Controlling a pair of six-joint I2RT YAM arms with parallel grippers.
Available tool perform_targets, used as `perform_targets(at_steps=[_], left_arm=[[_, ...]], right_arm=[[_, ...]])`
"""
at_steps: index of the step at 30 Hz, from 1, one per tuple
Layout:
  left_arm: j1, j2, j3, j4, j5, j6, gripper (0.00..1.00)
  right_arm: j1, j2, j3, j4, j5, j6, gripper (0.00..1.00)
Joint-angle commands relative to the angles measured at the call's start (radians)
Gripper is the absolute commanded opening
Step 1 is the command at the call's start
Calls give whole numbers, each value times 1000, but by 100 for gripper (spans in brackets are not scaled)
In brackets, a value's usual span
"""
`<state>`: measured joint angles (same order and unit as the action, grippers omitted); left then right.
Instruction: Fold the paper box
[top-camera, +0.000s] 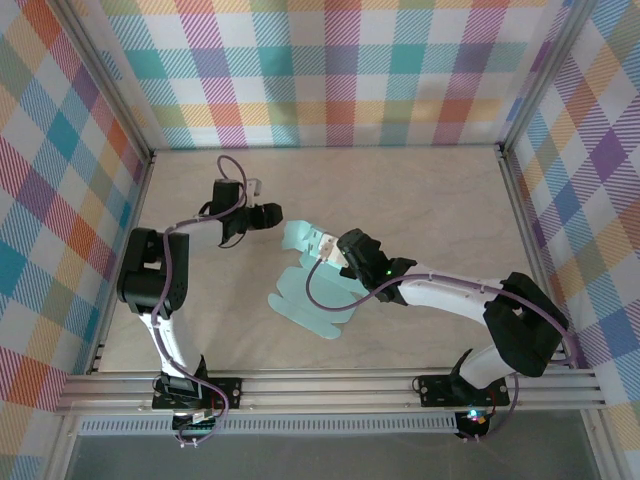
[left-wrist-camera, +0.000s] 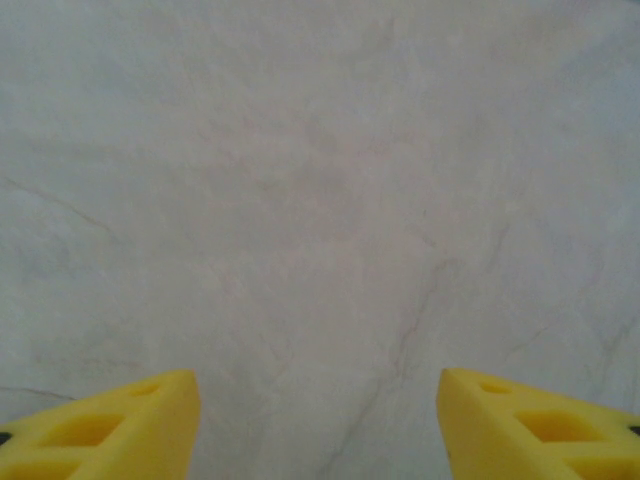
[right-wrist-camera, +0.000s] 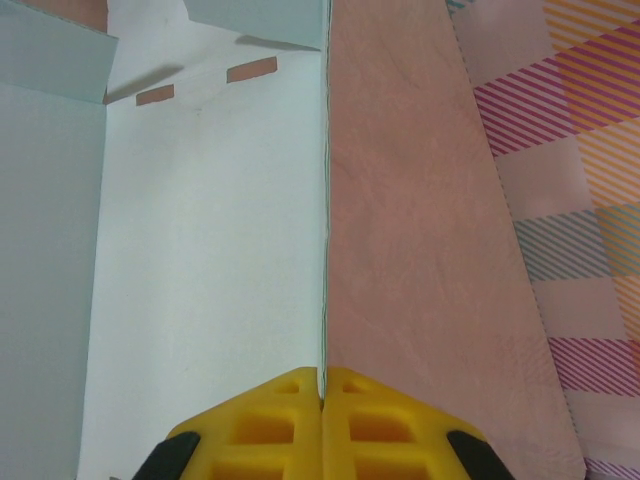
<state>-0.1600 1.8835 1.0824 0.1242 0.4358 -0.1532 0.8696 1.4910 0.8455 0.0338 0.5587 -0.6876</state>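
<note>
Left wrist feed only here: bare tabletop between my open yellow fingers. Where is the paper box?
Observer: In the top view, the paper box lies midway across the table, right of the left gripper, apart from it.
Operator: And the right arm?
Observer: The right gripper is shut on the card's edge.
Operator: Is the blank flat?
Observer: Its near part lies flat; by the gripper I cannot tell.
</note>
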Motion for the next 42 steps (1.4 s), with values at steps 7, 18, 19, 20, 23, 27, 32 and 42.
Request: perform_targets(at_steps=[7, 18, 19, 20, 23, 27, 32, 42], left_arm=[[-82, 17, 70, -155, 203, 169, 55], [-94, -91, -130, 23, 205, 84, 41], [-98, -100, -152, 40, 205, 79, 41], [-102, -107, -172, 59, 203, 74, 41], [-117, -122, -216, 102, 189, 69, 41], [-131, -133, -245, 120, 181, 70, 41], [-143, -144, -263, 142, 170, 70, 41], [-153, -154, -240, 115, 121, 110, 44]], right_arm=[[-12, -33, 32, 4, -32, 24, 0], [-4, 34, 25, 84, 72, -100, 0], [0, 43, 20, 104, 85, -122, 0], [5, 53, 16, 125, 98, -143, 0], [18, 74, -3, 193, 129, -199, 0], [27, 96, -25, 267, 144, -257, 0], [26, 135, -73, 394, 196, -356, 0], [50, 216, -100, 539, 251, -452, 0]])
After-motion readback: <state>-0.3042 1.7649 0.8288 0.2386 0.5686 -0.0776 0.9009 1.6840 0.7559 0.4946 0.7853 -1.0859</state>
